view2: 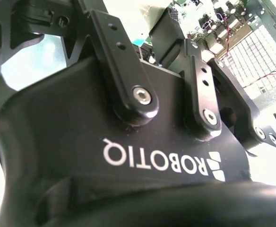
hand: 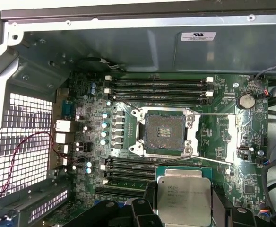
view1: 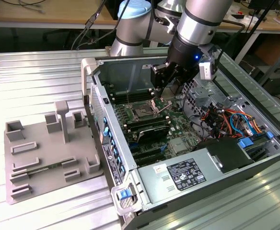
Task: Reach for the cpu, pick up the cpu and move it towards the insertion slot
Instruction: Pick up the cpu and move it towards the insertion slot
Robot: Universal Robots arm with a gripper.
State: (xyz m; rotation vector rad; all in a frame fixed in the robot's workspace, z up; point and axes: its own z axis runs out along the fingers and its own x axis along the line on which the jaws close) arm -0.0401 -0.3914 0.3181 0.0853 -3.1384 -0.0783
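Holding 1 cpu (hand: 184, 201) near 1 insertion slot (hand: 164, 132).

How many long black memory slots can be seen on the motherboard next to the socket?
8: four memory slots lie in a row between the insertion slot and the case wall, and four more lie on its opposite side, partly covered by the cpu.

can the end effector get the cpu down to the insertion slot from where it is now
Probably yes: the end effector holds the cpu just beside the insertion slot, whose bracket is swung open, with nothing between them.
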